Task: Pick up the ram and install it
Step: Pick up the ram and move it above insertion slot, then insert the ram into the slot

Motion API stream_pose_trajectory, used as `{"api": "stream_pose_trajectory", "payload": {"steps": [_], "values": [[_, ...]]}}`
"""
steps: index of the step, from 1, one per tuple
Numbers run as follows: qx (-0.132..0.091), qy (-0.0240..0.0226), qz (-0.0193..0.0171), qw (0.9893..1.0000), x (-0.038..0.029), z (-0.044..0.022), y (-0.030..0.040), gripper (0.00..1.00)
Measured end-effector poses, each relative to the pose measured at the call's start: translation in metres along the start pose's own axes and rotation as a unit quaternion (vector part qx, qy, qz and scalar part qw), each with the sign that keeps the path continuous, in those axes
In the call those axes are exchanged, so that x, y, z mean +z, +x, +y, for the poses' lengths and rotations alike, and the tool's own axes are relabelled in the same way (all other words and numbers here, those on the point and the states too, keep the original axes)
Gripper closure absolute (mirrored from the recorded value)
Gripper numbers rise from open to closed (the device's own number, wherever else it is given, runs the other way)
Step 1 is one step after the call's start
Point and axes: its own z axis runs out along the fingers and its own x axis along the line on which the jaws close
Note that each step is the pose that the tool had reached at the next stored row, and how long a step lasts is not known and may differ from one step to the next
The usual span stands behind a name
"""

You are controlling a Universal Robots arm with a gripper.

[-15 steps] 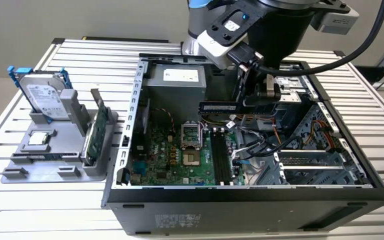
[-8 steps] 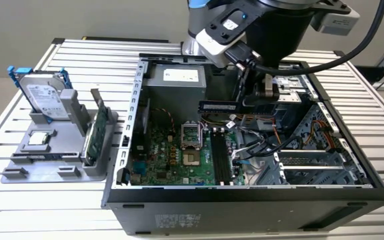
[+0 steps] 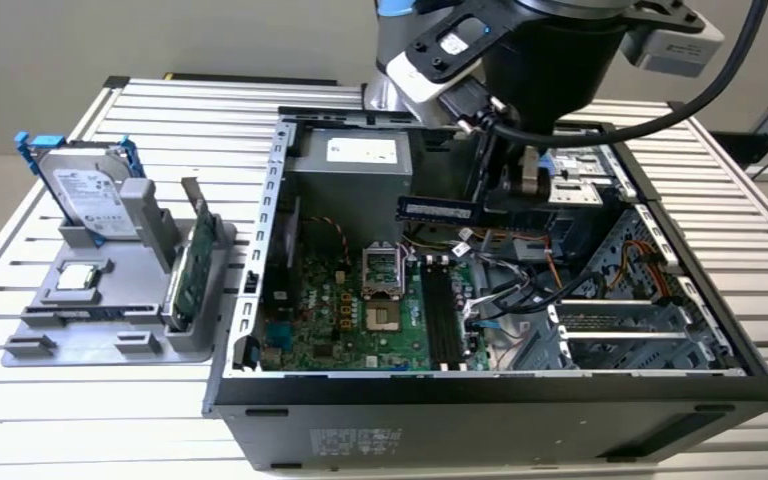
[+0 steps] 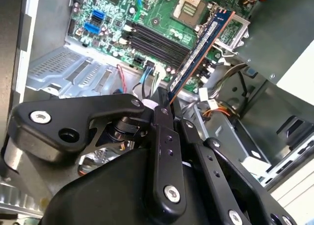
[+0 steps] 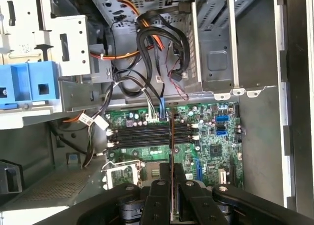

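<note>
The hand [image 3: 498,200] is gripping the ram [image 3: 440,208] near its middle, its black metal fingers [image 4: 164,118] closing on the two flat faces. The ram is a slim, long stick of dark blue circuit board. In the second wrist view the ram [image 4: 201,48] is showing a copper-coloured strip along one long edge and a long white label on its face. In the first wrist view the ram [image 5: 171,141] is appearing edge-on, as a very thin orange-brown line reaching out from the hand [image 5: 171,186].

The ram is hanging in the air inside the open computer case [image 3: 491,385], a dark sheet-metal box lying on its side. It is hovering above the green circuit board [image 3: 344,310] and touching nothing but the fingers. It is lying crosswise to the long black memory slots [image 3: 444,315], which are sitting below it.

Bundles of black, orange and white cables [image 5: 162,43] are curling across the grey perforated metal of the case.

The case is resting on a bench [image 3: 131,110] of ribbed silver metal slats. At the exterior view's left, a grey plastic tray [image 3: 64,310] is holding a silver hard drive [image 3: 91,195] with blue rails and a green card [image 3: 191,270], both standing upright.
</note>
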Motion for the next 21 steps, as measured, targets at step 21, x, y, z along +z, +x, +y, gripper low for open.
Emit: {"api": "stream_pose_trajectory", "payload": {"steps": [21], "values": [[0.108, 0.0016, -0.0009, 0.9941, 0.0009, 0.0005, 0.0001, 1.0]]}}
